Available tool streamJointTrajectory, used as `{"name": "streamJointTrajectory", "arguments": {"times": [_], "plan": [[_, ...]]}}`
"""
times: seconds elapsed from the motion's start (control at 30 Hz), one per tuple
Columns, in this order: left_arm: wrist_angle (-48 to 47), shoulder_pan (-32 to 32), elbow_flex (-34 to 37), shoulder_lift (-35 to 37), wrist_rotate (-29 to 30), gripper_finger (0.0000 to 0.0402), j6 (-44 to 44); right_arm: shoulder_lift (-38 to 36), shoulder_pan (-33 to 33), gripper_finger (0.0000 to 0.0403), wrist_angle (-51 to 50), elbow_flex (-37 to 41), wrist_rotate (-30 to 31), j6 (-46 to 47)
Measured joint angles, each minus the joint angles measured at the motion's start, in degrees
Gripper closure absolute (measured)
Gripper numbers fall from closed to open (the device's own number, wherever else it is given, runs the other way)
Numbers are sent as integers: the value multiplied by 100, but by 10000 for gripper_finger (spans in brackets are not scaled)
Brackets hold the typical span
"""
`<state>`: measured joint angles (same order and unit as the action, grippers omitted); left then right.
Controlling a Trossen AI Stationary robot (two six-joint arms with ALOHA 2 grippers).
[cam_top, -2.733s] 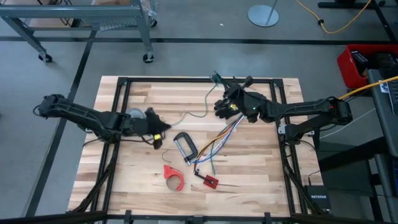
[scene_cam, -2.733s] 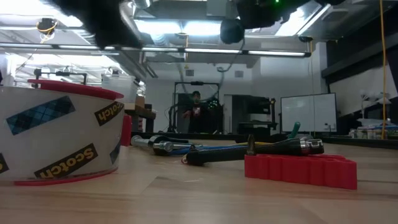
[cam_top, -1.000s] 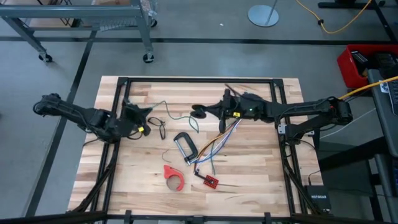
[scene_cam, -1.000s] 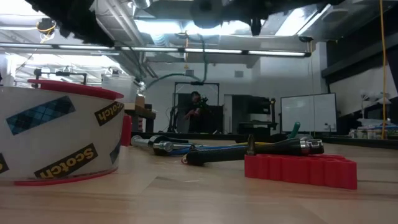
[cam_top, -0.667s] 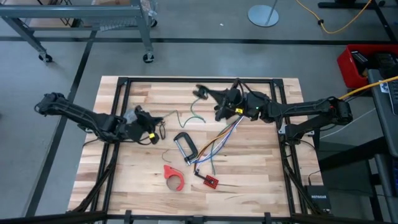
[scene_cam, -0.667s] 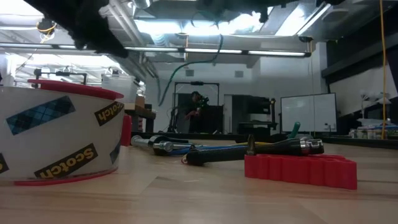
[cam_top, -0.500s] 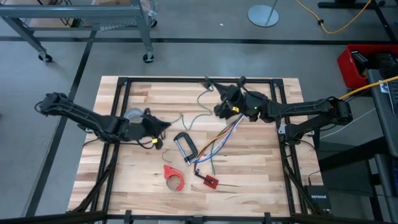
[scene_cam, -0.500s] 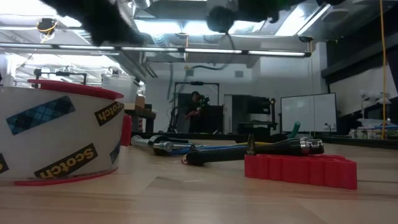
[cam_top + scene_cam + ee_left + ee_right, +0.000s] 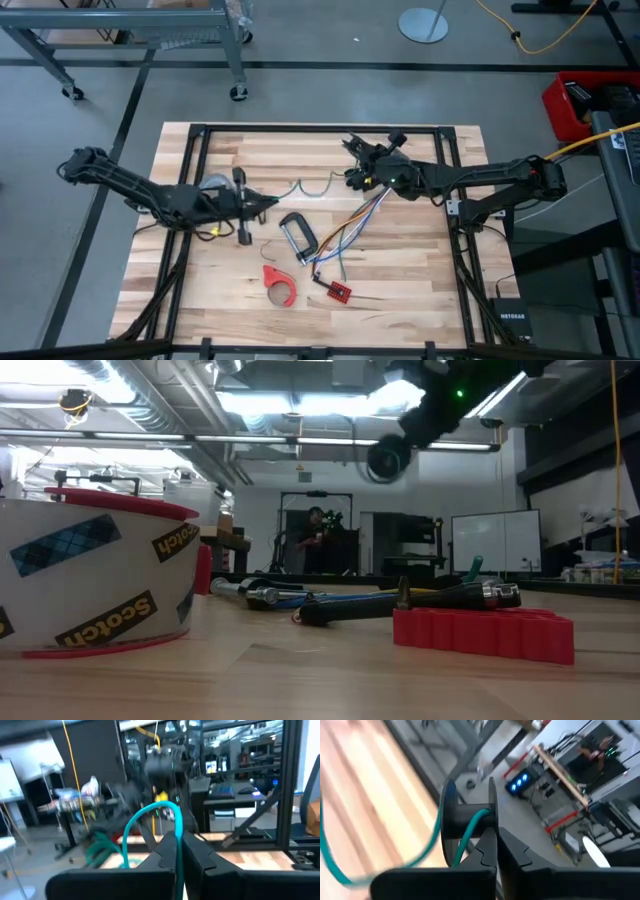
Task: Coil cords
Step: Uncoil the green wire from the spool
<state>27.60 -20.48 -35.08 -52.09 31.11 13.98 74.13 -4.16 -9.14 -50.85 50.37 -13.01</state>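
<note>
A thin green cord (image 9: 305, 186) runs slack above the table between my two grippers. My left gripper (image 9: 264, 204) is shut on one end of it at mid-table. My right gripper (image 9: 352, 170) is near the far edge, shut on a small black round spool (image 9: 467, 815) with green cord wound on its hub. The spool also shows high up in the low view (image 9: 385, 460). In the left wrist view the cord (image 9: 150, 812) arcs up from my shut fingers (image 9: 165, 851). My left gripper pinches the green cord (image 9: 178, 822) between its two fingers, which point level toward the table's right. The cord rises from them in a loop, clear of the table. My right gripper has its shut fingers on the rim of one spool flange (image 9: 491, 822), beside the hub. The spool is lifted clear, and the cord (image 9: 465, 840) hangs slack from the hub.
A grey tape roll (image 9: 214, 185) lies beside my left arm. A black C-clamp (image 9: 297, 236), a red tape dispenser (image 9: 280, 283) and a multicoloured wire bundle (image 9: 352, 222) joined to a red board (image 9: 337, 291) lie at mid-table. A Scotch tape roll (image 9: 90, 575) stands near the low camera.
My right gripper has swung the spool round, from pointing toward the table's left, out toward the far edge, then back a little toward the near edge. My left gripper has moved toward the table's right with the cord end. The cord still hangs slack between them.
</note>
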Motion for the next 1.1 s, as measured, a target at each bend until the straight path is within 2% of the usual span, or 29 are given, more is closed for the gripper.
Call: {"name": "streamJointTrajectory", "arguments": {"times": [0.2, 0.53, 0.8, 1.1], "plan": [[-3, -30, -51, 550, 404, 402, 741, 0, 0, 403, -1198, 0, -328, 752], [-17, -30, -51, 1238, 1359, 401, 1529, 0, 0, 403, -2401, 0, -1194, 1297], [-24, -27, -53, 1654, 2976, 401, 2227, 0, 0, 403, -3187, 0, -2053, 1349], [-23, -27, -55, 1877, 5135, 389, 2852, 0, 0, 403, -3891, 0, -2173, 1728]]}}
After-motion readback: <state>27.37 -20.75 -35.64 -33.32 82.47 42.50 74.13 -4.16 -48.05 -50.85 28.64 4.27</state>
